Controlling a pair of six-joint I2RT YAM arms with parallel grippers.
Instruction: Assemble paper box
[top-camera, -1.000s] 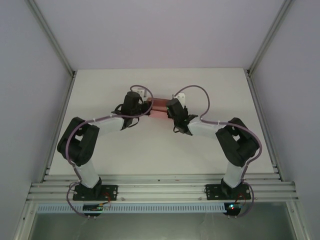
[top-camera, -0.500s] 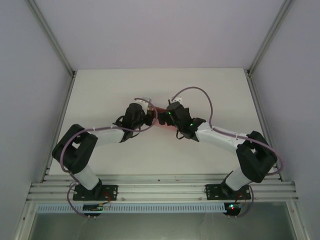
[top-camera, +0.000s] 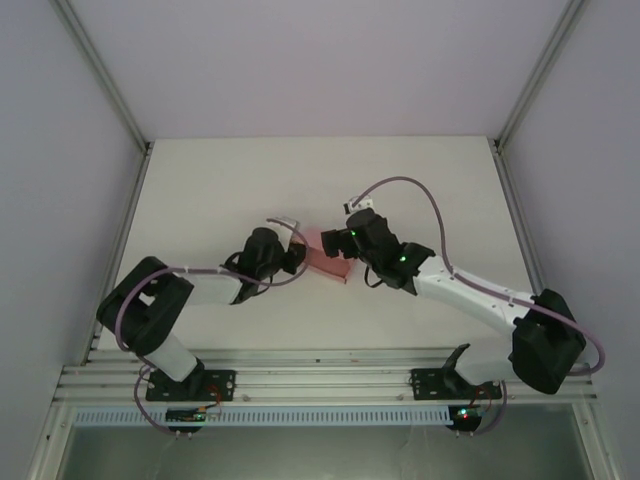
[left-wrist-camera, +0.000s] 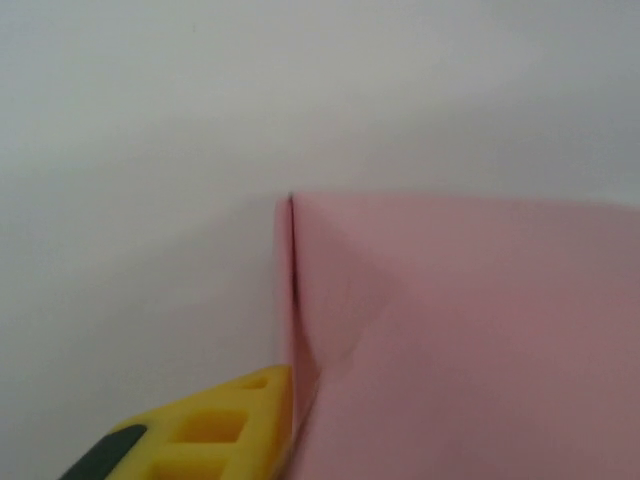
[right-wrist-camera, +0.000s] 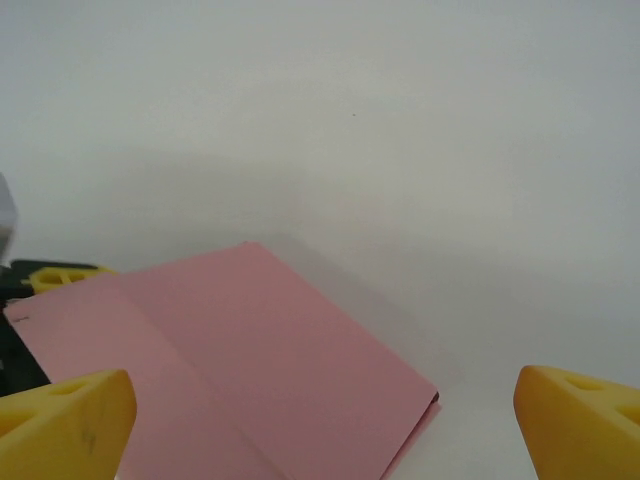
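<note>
Paper box (top-camera: 325, 262): pink, with side walls up, creased, lying mid-surface (top-camera: 200, 180).
Left fingers (left-wrist-camera: 200, 435): one yellow tip touches the box edge at its 9 o'clock; open or closed, cannot tell.
Right fingers (right-wrist-camera: 70, 420): spread wide at the box's 3 o'clock, gripping nothing.

Soft, even light fills every view without glare, the paper box (right-wrist-camera: 250, 370) casts only a faint shadow on the table (right-wrist-camera: 400, 120), and the close left wrist view is blurred.
</note>
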